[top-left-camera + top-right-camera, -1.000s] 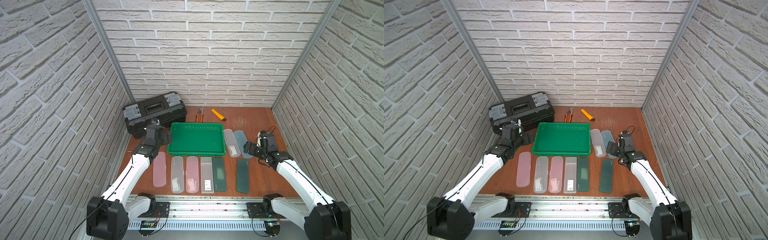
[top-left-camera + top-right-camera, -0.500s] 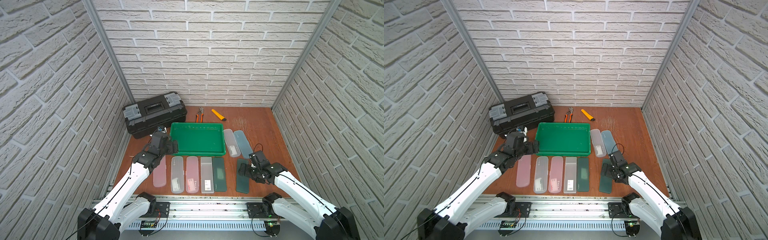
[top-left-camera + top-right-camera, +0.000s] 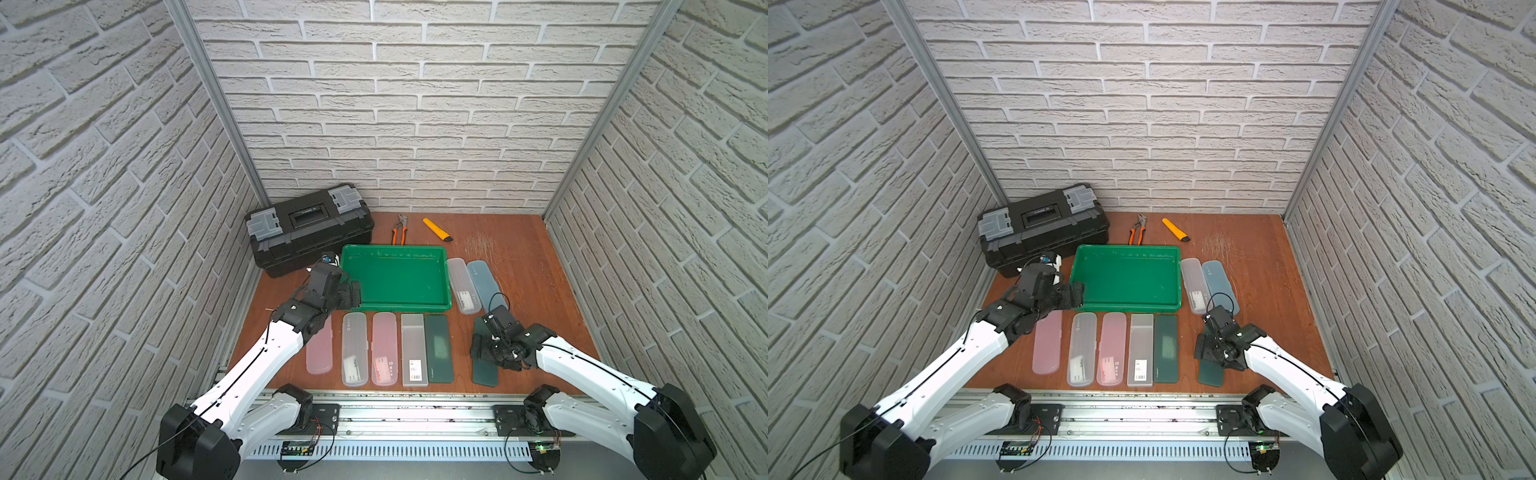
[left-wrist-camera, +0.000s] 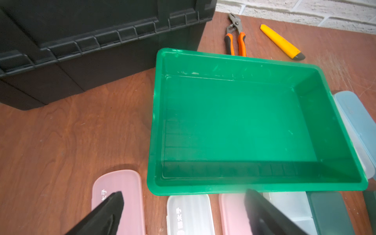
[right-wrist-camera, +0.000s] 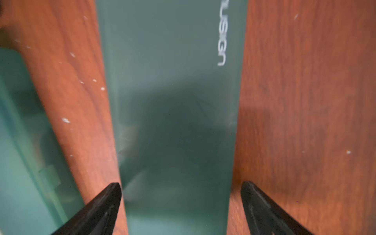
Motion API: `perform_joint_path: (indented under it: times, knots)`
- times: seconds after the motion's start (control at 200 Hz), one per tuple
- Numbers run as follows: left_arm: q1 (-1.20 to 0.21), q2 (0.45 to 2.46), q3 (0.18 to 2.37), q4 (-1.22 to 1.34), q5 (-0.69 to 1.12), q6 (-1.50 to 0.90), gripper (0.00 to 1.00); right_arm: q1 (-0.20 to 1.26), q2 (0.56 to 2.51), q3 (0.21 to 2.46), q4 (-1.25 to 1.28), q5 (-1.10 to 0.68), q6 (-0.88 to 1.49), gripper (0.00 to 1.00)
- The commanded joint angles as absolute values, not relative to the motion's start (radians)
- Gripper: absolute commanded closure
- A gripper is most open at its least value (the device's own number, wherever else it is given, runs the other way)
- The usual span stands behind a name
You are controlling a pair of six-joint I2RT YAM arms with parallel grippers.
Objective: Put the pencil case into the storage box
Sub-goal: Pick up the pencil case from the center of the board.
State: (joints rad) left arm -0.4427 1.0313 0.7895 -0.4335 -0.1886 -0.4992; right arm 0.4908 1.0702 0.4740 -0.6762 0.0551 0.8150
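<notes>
**Workcell state**

We observe the desk (image 3: 519, 266) carrying a black toolbox (image 3: 309, 228) at the rear, with the green storage box (image 3: 395, 308) just beside it. The dark-green pencil case (image 5: 173, 81) lies flat on the desk, apart from the box, on the right arm's side. The right pincer (image 5: 181, 188) straddles it, fingers spread, not pinching. The left pincer (image 4: 183, 192) hangs spread at the box's near corner, holding nothing.
</notes>
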Motion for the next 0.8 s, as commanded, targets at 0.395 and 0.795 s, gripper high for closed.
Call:
perform_joint_path:
  times: [0.395,0.795]
  knots:
    - [-0.475,1.026,0.812,-0.413,-0.195,-0.494,0.02,0.581,1.009,0.474,-0.717,0.177,0.905,0.34]
    - [-0.496,0.999,0.89,-0.364,-0.034,-0.509,0.02,0.606,0.709,0.601,-0.911,0.274,0.911,0.5]
